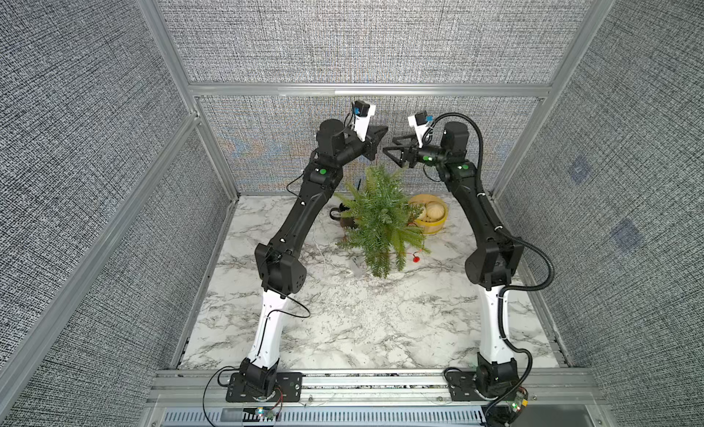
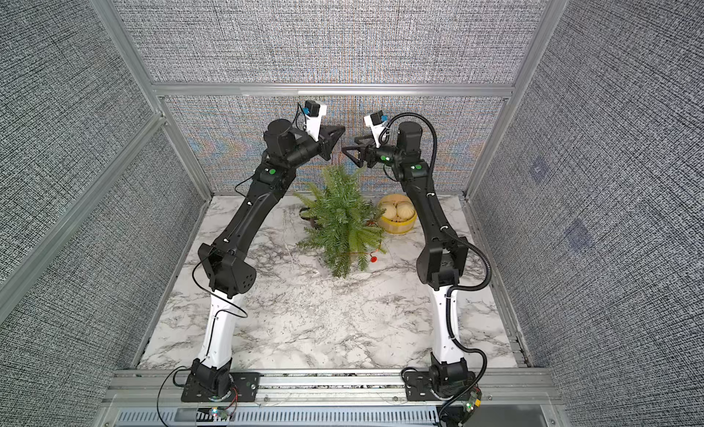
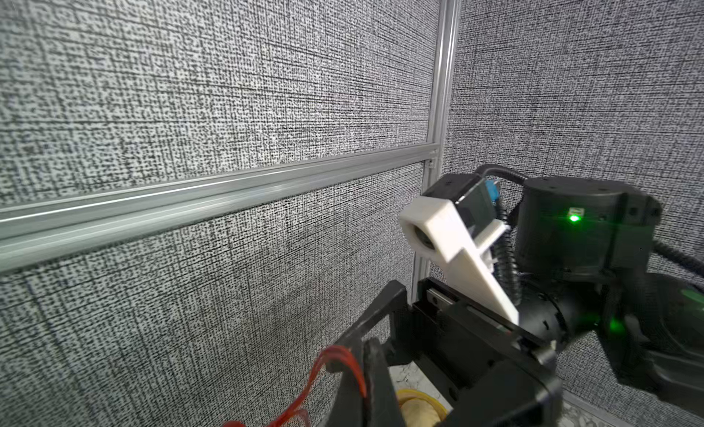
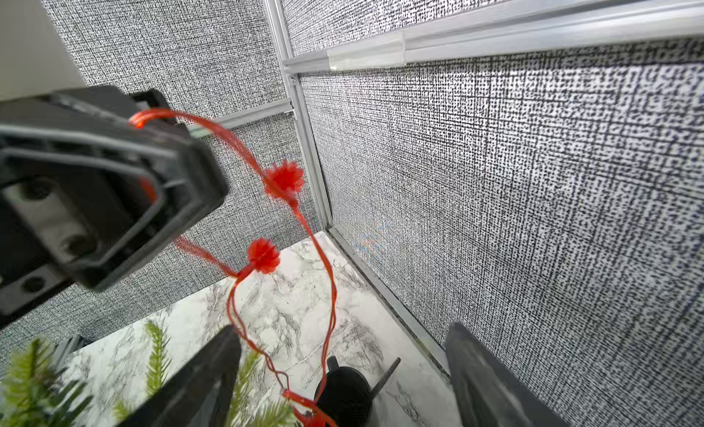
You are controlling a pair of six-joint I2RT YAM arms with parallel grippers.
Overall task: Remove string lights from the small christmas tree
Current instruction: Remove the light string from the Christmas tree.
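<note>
Left hand (image 1: 380, 140) is up high above the treetop and clamped shut on the string lights (image 4: 334, 291), a thin red wire dotted with small round red bulbs. The right wrist view shows the wire looping out of its closed jaws. Right hand (image 1: 390, 150) faces it, almost tip to tip, with jaws spread wide and gripping nothing. Its two dark fingers (image 4: 213, 375) stand well apart in the right wrist view, and the wire drops between them without touching either. Two spiky red bulbs (image 4: 284, 181) hang in mid-air on that loop, and the strand runs down into the branches below. The small green artificial christmas tree (image 1: 381, 219) stands upright toward the back of the white marble tabletop (image 1: 343, 322), between a black mug (image 1: 339, 214) and a round yellow bowl (image 1: 430, 229) holding pale round pieces. One more red bulb (image 1: 416, 259) dangles at the tree's lower front branches, so the lights are only partly off.
</note>
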